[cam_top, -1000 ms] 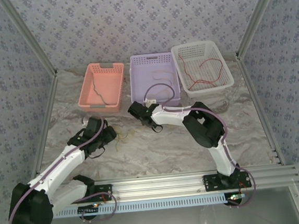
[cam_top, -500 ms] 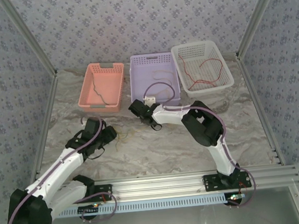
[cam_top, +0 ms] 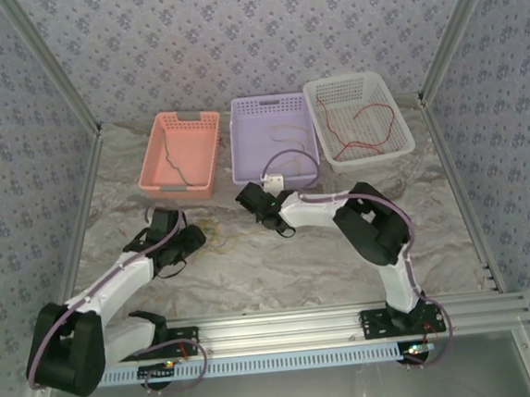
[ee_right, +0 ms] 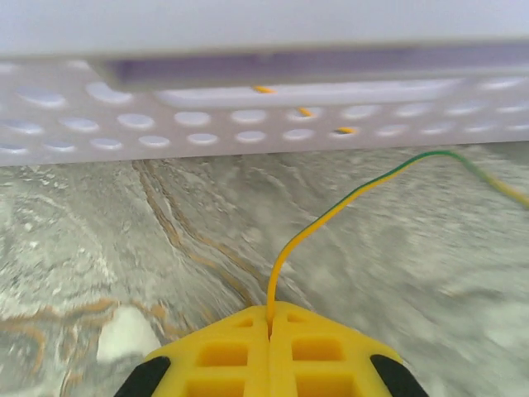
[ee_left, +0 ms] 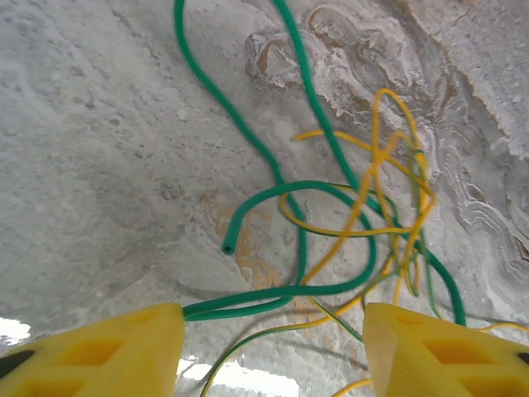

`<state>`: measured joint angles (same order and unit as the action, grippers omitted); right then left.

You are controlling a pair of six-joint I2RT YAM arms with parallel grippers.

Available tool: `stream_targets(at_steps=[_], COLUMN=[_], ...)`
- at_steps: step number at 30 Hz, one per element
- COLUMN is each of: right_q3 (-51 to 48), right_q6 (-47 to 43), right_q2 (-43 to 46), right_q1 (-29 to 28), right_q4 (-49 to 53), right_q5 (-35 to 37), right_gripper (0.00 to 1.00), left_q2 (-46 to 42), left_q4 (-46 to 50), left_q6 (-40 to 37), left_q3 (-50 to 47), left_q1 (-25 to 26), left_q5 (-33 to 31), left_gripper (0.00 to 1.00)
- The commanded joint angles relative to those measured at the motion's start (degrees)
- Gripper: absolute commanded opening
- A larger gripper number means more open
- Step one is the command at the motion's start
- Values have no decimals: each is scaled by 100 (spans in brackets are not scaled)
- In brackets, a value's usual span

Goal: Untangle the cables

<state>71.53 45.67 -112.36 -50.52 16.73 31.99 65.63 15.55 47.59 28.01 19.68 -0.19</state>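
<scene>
The right hand (ee_right: 270,313) is clamped on one yellow-green cable (ee_right: 278,271), while the left hand (ee_left: 273,335) stands open above one green cable (ee_left: 281,291) tangled among yellow cables (ee_left: 355,232).

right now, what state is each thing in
left gripper: open, nothing held
right gripper: shut on yellow-green cable
green cable: loose on table, tangled with yellow cables
red cable: lying in white basket
dark cable: lying in pink basket

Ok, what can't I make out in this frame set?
Right wrist view: yellow-green wire in the shut right gripper runs off the right edge, far end unseen.
Left wrist view: green cable leaves the top edge.
Top view: tangle beside the left gripper is too small to trace.
</scene>
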Motion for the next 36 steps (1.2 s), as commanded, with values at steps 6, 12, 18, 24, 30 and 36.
stream_targets(at_steps=[6, 12, 18, 24, 30, 36], right_q3=[-505, -372, 420, 1292, 1885, 1880], right_q6=[-233, -868, -1475, -1757, -1858, -1871], right_q2=[1973, 3172, 3867, 4058, 4054, 4120], right_q1=[47, 429, 835, 1157, 1238, 1273], right_q4=[406, 627, 1004, 1410, 1746, 1895], right_q5=[605, 449, 148, -255, -550, -792], right_gripper=[0, 0, 0, 0, 0, 0], left_q2=[562, 866, 1053, 1169, 958, -548], left_q4=[-499, -610, -631, -600, -318, 603], left_q6=[-110, -146, -192, -241, -306, -247], left_q3=[44, 72, 151, 250, 468, 848], left_q1=[-35, -35, -35, -35, -70, -70], left_q5=[-364, -568, -706, -770, -689, -742], left_gripper=[28, 4, 0, 0, 6, 62])
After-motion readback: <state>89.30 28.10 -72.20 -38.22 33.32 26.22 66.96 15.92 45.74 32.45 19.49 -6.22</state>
